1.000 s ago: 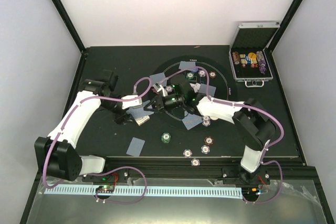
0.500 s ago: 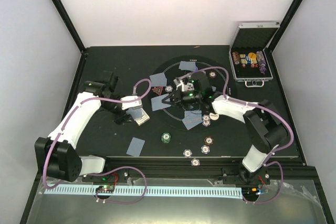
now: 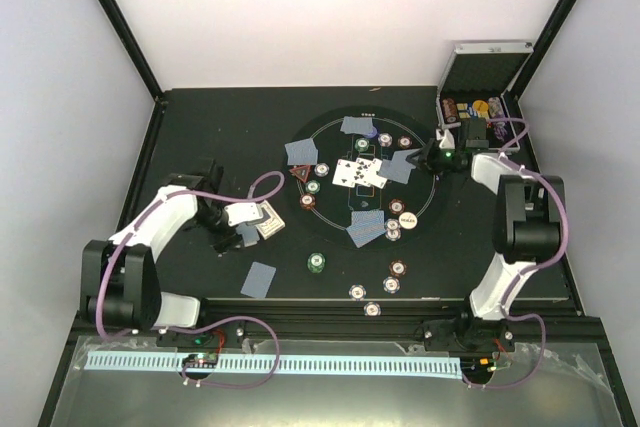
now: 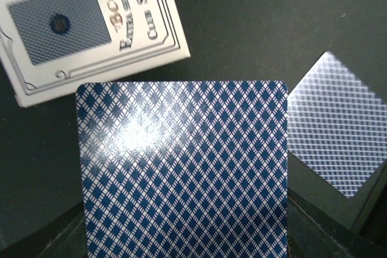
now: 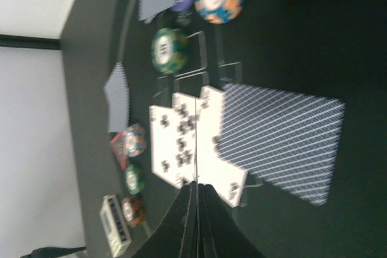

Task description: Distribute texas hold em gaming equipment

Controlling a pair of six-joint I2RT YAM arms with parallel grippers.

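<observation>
- Step in hand, as I judge it: dealing cards round the table [image 3: 200,127]; the left gripper [image 3: 243,217] carries the blue-backed deck close under its own camera and raised off the cloth; its fingers are hidden behind the deck, so I infer the pinch rather than see it
- Just beyond that gripper lies the white card box [image 4: 84,22]; off to its other side a loose card [image 4: 335,131] lies face-down on the cloth, apart from the held deck
- The right gripper [image 5: 195,188] has its fingers pressed together with nothing visible between them; in the top view it hangs just beside the silver case [image 3: 480,97]
- Straight ahead of the right gripper lie the face-up cards [image 5: 187,143], fanned and overlapping; a face-down card [image 5: 278,143] touches their edge on one side; farther ahead sits a green chip [image 5: 169,49] among other chips
- Next move, as I judge it: the left arm needs to keep holding the deck while the right gripper deals cards from it, without nudging the box; the right gripper would have to spread before it can take anything; a thin card on cloth calls for a low, careful pinch at one edge
</observation>
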